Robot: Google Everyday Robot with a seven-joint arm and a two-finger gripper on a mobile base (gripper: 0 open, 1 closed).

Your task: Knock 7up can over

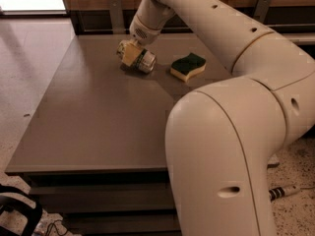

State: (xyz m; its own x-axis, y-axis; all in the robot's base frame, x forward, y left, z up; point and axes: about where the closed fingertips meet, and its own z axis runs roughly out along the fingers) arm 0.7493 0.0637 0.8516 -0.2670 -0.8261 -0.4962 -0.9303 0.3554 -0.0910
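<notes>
Showing the far end of a grey worktop (98, 112) in the upper middle of the frame, this view has the gripper (129, 53) low over the surface, reached in from above and right at the end of a long cream-coloured arm (231, 132). The arm's bulky near segments fill the lower right and right of the frame and hide that part of the worktop. A pale yellowish part of the gripper faces the camera and lies across the middle of the 7up can (145, 61). The jaws are closed, gripping the can. The can is tipped far off upright: its body slants down toward the right, its rounded silver end points to the lower right, and green marking shows on its side. Its lower edge meets the worktop over a dark shadow. Just to the right of the can, and apart from it, a sponge (188, 66) with a green top and a yellow underside lies flat. Behind the worktop, along the top of the frame, runs a dark rail with metal brackets (116, 14). Speckled floor (24, 82) occupies the left edge.
</notes>
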